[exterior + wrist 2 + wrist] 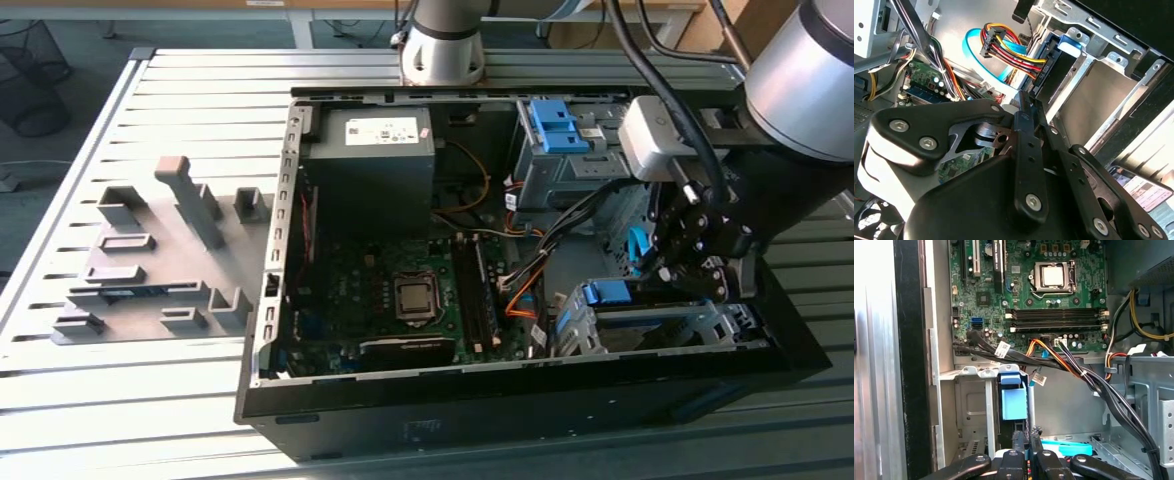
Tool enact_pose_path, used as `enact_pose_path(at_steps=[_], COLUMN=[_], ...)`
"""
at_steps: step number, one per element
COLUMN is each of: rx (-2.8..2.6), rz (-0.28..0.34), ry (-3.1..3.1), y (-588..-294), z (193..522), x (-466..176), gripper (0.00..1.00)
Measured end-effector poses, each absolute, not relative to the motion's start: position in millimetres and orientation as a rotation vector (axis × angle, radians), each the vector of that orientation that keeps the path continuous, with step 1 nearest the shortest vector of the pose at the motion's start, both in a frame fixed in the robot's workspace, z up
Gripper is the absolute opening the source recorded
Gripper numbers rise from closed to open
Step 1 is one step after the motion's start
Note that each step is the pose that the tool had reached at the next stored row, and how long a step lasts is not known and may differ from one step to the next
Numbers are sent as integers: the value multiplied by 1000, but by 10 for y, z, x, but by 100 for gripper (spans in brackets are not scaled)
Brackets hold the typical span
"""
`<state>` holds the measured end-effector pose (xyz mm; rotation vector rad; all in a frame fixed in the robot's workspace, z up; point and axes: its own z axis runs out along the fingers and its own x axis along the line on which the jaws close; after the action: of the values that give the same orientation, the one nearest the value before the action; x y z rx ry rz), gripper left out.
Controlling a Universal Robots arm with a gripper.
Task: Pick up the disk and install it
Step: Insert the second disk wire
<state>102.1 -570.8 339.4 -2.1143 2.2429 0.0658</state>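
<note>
- The slatted metal worktop (174, 400) carries an open computer case (400, 420), lying on its side with its inside facing up.
- To the exterior view's left of the case, a grey plastic fixture (147, 265) with upright blocks and slots sits on the worktop.
- Inside the case, a motherboard (387, 290) covers the floor, and a grey power supply box (374, 150) with a white sticker stands at the far end.
- A metal drive cage (667, 325) occupies the near corner on the exterior view's right; a second cage further back holds a bare blue bracket (558, 125).
- The robot arm (801, 80) reaches down from the exterior view's right, with the pincer (694, 255) low inside the case, just above the near drive cage.
- In the first wrist view the pincer (1026, 440) has its fingers drawn close together, nothing visibly clamped between them.
- The disk (1013, 402), framed in bright blue plastic, sits in the slot of the drive cage right in front of the fingertips; whether they touch it cannot be told.
- In the second wrist view a multicoloured cable plug (1014, 50) sits at the blue-edged end of the disk (1074, 42) in the cage.
</note>
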Motion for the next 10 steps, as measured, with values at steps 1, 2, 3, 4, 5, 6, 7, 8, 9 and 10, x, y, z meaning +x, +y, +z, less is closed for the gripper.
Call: enact_pose_path(at_steps=[1,2,3,4,5,6,7,8,9,10], rx=[-2118,-2121,-2122,-2122,-2122,-2122,-2122,-2122,-2122,-2122], rz=[65,65,65,65,65,65,65,65,65,65], ry=[2239,2236,2235,2235,2235,2235,2235,2235,2235,2235], y=[-5709,-5709,-5710,-5709,-5709,-5709,-5709,-5709,-5709,-5709], z=[3392,3390,3389,3387,3386,3384,3383,3381,3379,3378], x=[1022,1023,1023,1025,1029,1035,1040,1046,1052,1056], gripper=[16,16,16,16,16,16,16,16,16,16])
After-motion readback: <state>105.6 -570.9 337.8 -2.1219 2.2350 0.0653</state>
